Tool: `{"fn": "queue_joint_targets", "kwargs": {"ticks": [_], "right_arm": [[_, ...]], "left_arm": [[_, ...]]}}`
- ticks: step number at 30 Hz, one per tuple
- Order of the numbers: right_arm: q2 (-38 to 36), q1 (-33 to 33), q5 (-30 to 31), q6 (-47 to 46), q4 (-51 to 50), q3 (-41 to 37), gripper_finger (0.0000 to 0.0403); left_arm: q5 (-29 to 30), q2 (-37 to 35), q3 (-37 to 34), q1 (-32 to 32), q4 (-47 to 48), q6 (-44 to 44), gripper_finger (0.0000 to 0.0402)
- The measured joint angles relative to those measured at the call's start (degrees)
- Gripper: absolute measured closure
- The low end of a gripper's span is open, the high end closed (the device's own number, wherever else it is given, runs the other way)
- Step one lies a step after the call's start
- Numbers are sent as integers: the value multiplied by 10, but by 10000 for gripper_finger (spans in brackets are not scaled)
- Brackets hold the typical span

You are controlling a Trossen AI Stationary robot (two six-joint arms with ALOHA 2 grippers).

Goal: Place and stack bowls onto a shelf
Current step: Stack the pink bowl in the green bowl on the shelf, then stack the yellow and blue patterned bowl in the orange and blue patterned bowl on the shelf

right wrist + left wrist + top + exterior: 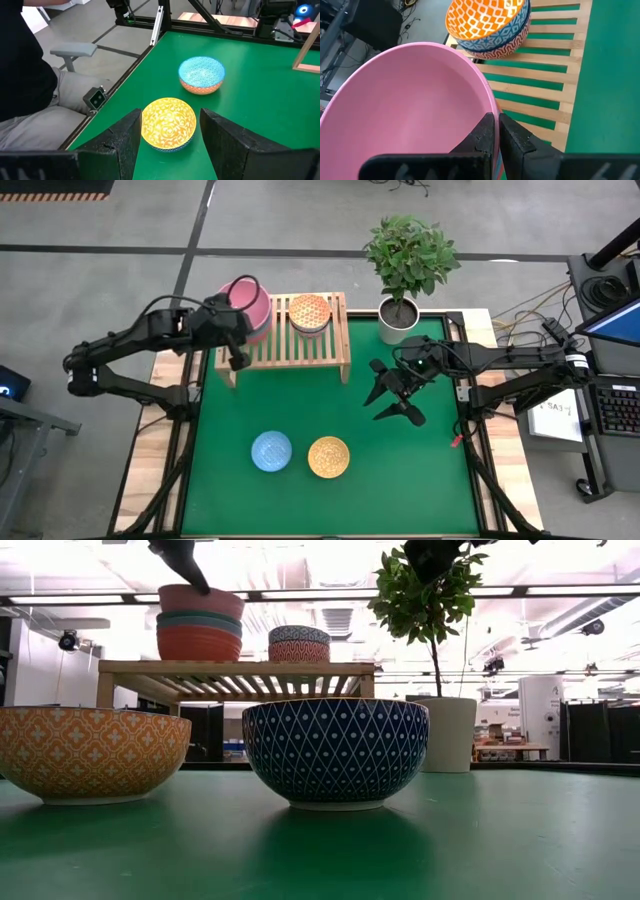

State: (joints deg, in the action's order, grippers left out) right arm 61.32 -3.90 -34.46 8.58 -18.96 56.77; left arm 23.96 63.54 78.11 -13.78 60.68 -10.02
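Observation:
A plain pink bowl (pixel 247 302) sits on top of a teal and a red bowl (pixel 198 635), stacked on the left half of the light-wood shelf (pixel 290 348). My left gripper (pixel 238 330) is shut on its rim. On the shelf's right half, an orange patterned bowl (pixel 309 311) nests in a second patterned bowl (pixel 298 650). A light blue bowl (pixel 271 450) and a yellow bowl (pixel 328 456) stand on the green mat near the front. My right gripper (pixel 392 402) hovers open above the mat, right of the shelf; its wrist view looks down at the yellow bowl (pixel 169 122). My left gripper (pixel 496 117) pinches the pink bowl's rim (pixel 489 102), one finger (pixel 482 135) inside the bowl and the other (pixel 515 140) outside. It comes from the shelf's left side, slanting down. The bowl sits slightly tilted in the teal bowl (pixel 496 169) beneath it.
A white pot with a leafy plant (pixel 400 315) stands just right of the shelf, at the table's far edge. A seated person (pixel 25 75) shows beyond the table's near edge in the right wrist view. Bare green mat (pixel 420 480) lies right of the two front bowls.

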Motion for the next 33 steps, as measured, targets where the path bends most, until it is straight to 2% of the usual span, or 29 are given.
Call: {"fn": "queue_joint_targets", "kwargs": {"ticks": [5, 11, 16, 18, 20, 22, 24, 27, 33], "right_arm": [[0, 0, 0, 1, 0, 0, 213], [0, 0, 0, -4, 0, 0, 213], [0, 1, 18, -50, 10, 0, 213], [4, 7, 60, -76, 15, 0, 213], [10, 13, 104, -93, 12, 0, 213], [23, 20, 123, -107, 13, 0, 213], [36, 26, 125, -121, 13, 0, 213], [59, 35, 133, -136, 15, 0, 215], [96, 44, 151, -168, 14, 0, 225]], "left_arm": [[5, 1, 0, 0, -3, 2, 393], [11, 1, 0, 0, -3, 11, 344], [6, 1, 6, 2, -11, 34, 309], [-21, 1, 14, 5, -12, 61, 302], [-71, 0, 23, 7, -14, 88, 299], [-125, -1, 27, 14, -24, 118, 299], [-147, -7, 23, 36, -56, 144, 302], [-133, -18, 0, 93, -112, 153, 311], [-13, -26, -77, 244, -279, 160, 326]]}}
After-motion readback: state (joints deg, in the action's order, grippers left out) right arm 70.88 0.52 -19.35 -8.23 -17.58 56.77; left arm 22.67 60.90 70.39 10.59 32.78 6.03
